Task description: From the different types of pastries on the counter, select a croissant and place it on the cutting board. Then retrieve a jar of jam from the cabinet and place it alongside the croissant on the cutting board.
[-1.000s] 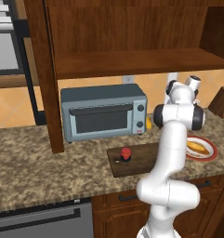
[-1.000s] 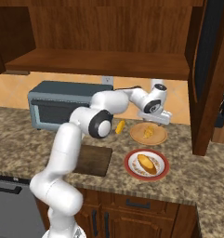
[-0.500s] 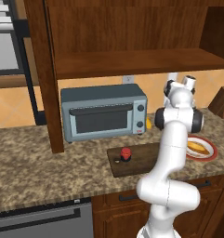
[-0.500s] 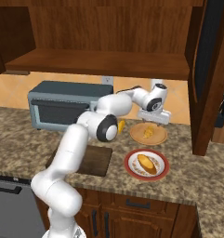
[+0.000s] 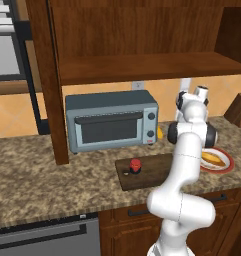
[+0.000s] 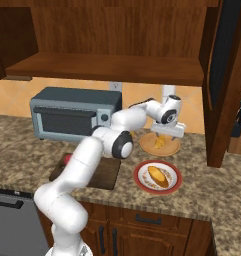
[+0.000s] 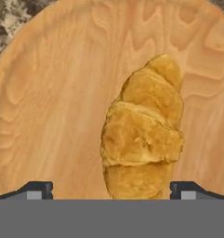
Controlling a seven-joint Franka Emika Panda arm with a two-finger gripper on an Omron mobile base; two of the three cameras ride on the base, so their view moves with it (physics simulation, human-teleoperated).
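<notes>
Croissant (image 7: 142,135) lies on the round tan disc (image 6: 148,144) at the back of the counter (image 5: 37,185), right of the toaster oven (image 5: 112,121). Compared with a second ago, the hand has dropped closer over the disc; base and objects unchanged. In the hand view the croissant's long axis runs bottom to top, leaning slightly right, between the fingertips (image 7: 36,189). Gripper (image 6: 166,134) spread fully wide, holding nothing. Jar of jam (image 5: 135,165) stands on the cutting board (image 5: 147,176). Another pastry sits on the red-rimmed plate (image 6: 174,184).

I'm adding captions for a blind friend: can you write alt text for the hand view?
A golden croissant lies on a round tan wooden disc, with the open gripper straddling its near end. Speckled counter shows at both top corners.
</notes>
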